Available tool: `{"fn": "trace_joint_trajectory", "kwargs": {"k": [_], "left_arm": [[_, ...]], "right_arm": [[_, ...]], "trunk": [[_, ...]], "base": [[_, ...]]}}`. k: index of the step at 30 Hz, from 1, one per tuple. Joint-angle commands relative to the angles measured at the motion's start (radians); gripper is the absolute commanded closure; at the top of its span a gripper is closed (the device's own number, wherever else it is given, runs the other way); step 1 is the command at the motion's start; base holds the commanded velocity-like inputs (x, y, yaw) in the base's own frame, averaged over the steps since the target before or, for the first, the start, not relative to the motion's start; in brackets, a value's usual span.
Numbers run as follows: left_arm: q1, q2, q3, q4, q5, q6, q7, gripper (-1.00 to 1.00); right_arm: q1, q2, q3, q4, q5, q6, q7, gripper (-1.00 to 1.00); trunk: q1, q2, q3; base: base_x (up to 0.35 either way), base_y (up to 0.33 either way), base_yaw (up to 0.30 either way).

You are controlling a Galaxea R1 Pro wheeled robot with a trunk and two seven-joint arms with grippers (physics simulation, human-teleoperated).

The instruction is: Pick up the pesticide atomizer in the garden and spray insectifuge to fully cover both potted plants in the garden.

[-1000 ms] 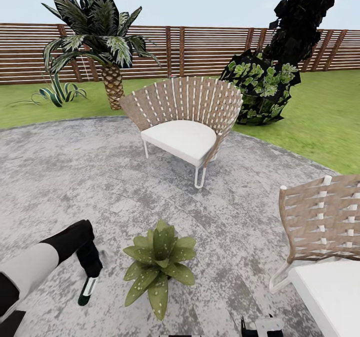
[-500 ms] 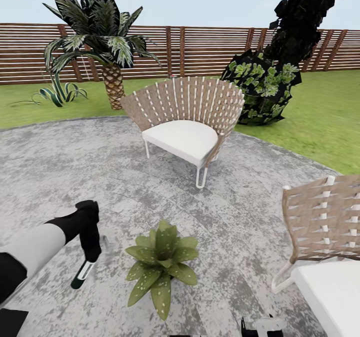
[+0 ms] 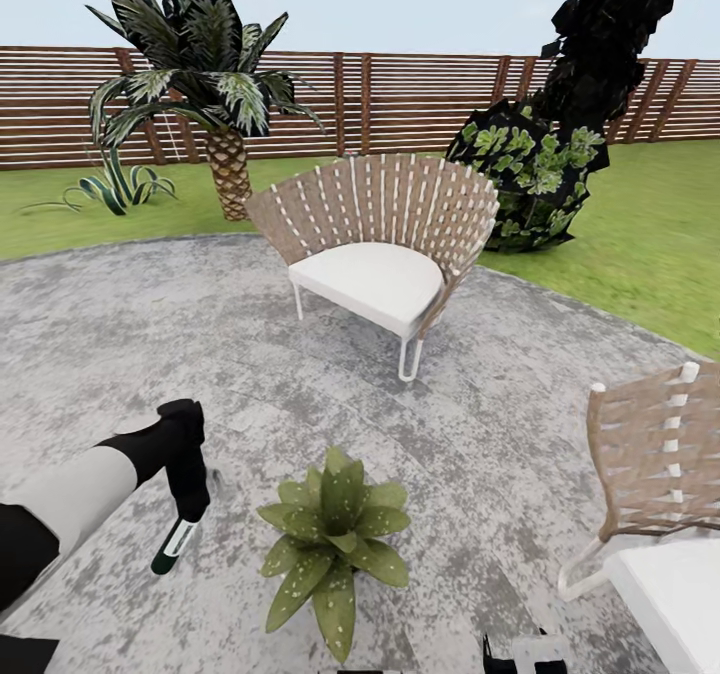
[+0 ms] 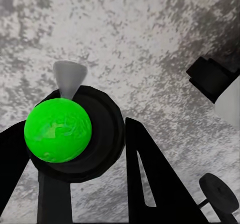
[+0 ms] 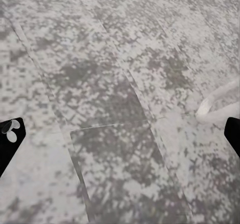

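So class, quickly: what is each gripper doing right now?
Left gripper: shut on the pesticide atomizer, beside the potted plant.
Right gripper: open, holding nothing, over the patio.

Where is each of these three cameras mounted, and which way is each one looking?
Head view: sits on the robot's head, looks forward and down over the patio, a potted plant, two chairs and the fence; the left arm shows, its left gripper holding the atomizer.
Left wrist view: near the left gripper, looks along the fingers down at the patio; the atomizer sits between them.
Right wrist view: near the right gripper, looks down at the patio; dark fingertips show at the edges.
Shared: the atomizer appears in the head and left wrist views; all show the grey patio.
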Motion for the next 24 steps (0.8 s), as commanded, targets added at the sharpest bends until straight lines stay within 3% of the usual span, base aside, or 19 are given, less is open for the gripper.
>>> {"fn": "trace_joint_trajectory", "kwargs": {"k": [1, 13, 19, 24], "left_arm": [[0.000, 0.002, -0.001, -0.003, -0.004, 0.010, -0.007, 1.00], [0.000, 0.004, 0.002, -0.002, -0.005, 0.011, -0.007, 1.00], [0.000, 0.002, 0.001, -0.001, -0.004, 0.011, -0.007, 1.00], [0.002, 0.001, -0.001, -0.002, -0.004, 0.011, -0.007, 1.00]], "right_arm": [[-0.001, 0.001, -0.005, 0.001, 0.011, -0.002, -0.004, -1.00], [-0.002, 0.005, -0.007, 0.001, 0.008, 0.001, -0.001, -1.00], [-0.002, 0.008, -0.007, 0.001, 0.008, 0.001, -0.003, -1.00], [-0.001, 0.008, -0.007, 0.001, 0.007, 0.001, -0.004, -1.00]], "trunk": [[0.000, 0.000, -0.001], [0.000, 0.000, 0.001], [0.000, 0.000, -0.001], [0.000, 0.000, -0.001]], "base": [[0.001, 0.000, -0.106], [-0.242, 0.213, -0.262], [0.084, 0.275, -0.169], [0.040, 0.013, -0.115]]}}
